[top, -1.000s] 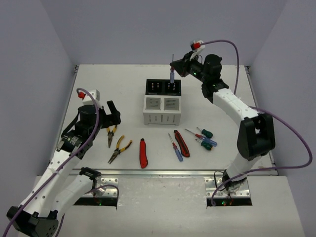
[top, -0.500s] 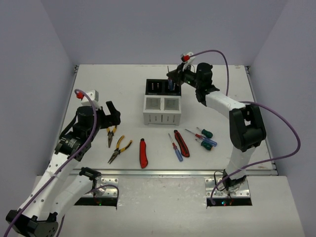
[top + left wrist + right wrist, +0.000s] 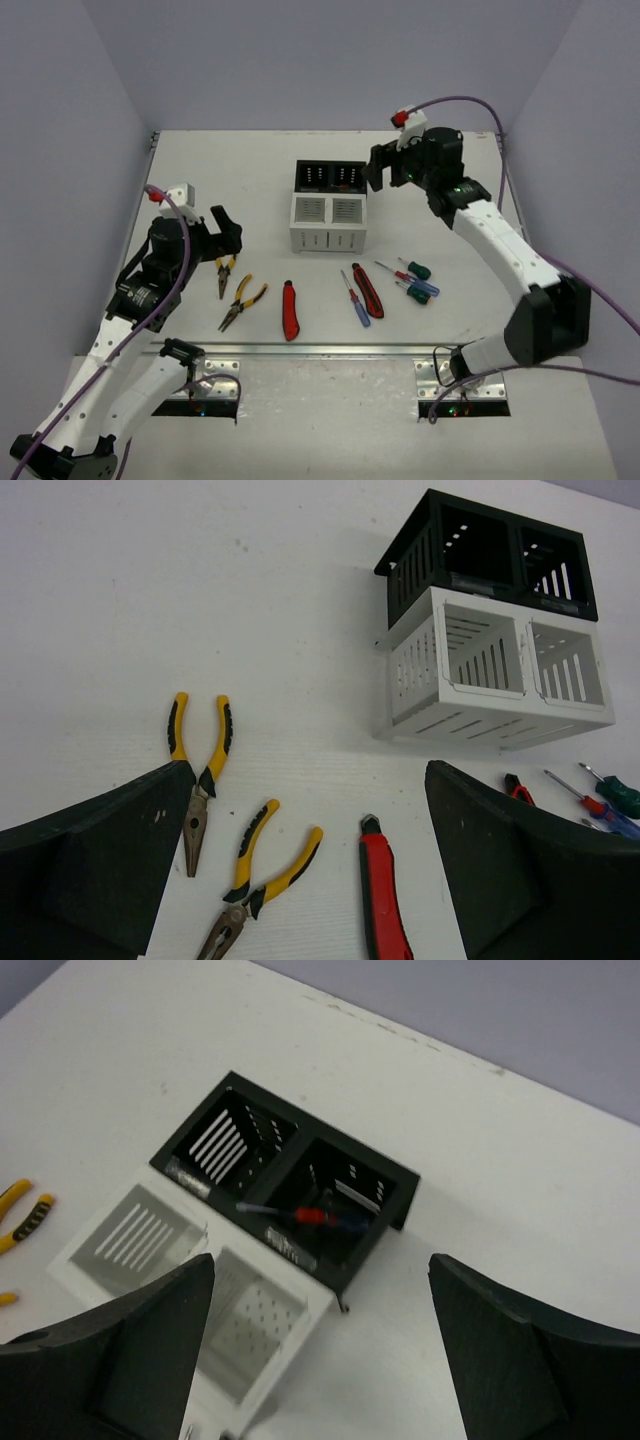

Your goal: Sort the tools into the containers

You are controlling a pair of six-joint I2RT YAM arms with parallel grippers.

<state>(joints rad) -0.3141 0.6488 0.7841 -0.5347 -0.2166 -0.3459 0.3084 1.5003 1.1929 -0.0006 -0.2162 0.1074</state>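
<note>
Above the black box [image 3: 275, 1160], the right gripper [image 3: 377, 170] has its jaws wide apart and holds nothing. A red-and-blue screwdriver [image 3: 305, 1215] lies slanted in the right compartment, so I judge this tool is delivered. The white box [image 3: 420, 670] touches the black one, probably to keep both drop places close. The left gripper [image 3: 228, 232], also spread and empty, hangs over yellow-handled pliers [image 3: 197, 780], seemingly ready to take them. No brand, label or writing can be read.
</note>
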